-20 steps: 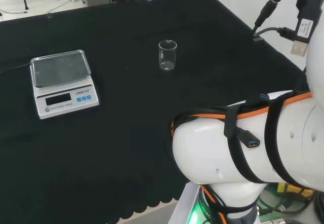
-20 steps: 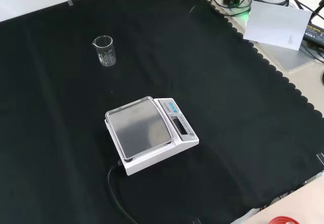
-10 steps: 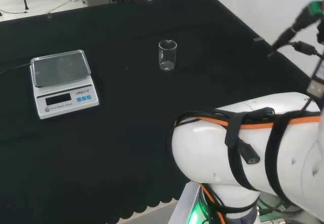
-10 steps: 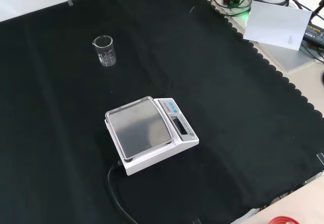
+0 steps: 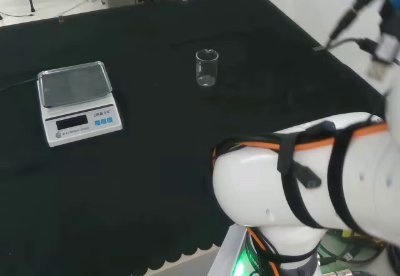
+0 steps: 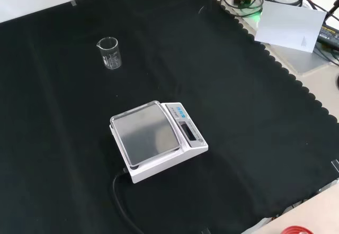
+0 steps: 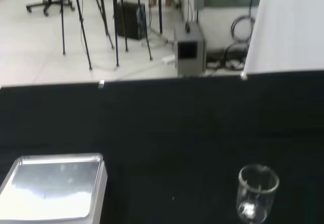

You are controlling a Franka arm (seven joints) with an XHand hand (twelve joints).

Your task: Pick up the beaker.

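Beaker (image 5: 207, 67) upright on the black cloth (image 5: 156, 151), clear glass, looks empty. In the head view it sits about 12 o'clock from frame centre, slightly right. Front view: beaker (image 6: 109, 52) at roughly 10 o'clock from centre, spout rim at top, printed markings on its side, too small to read.

Scale (image 5: 76, 101) stands well apart from the beaker, at 9 o'clock of it in the head view. Front view: scale (image 6: 157, 140) near centre, at about 5 o'clock from the beaker, steel pan empty, black cable (image 6: 123, 202) running off toward 6 o'clock.

Wrist view: beaker (image 7: 257, 192) and a corner of the scale (image 7: 53, 187) both on the cloth, apart from each other, nothing touching either.

My arm's white link (image 5: 300, 176) with orange and black cabling sits at 4 o'clock in the head view. My hand: cannot tell how it's set, and nothing is touching the beaker.
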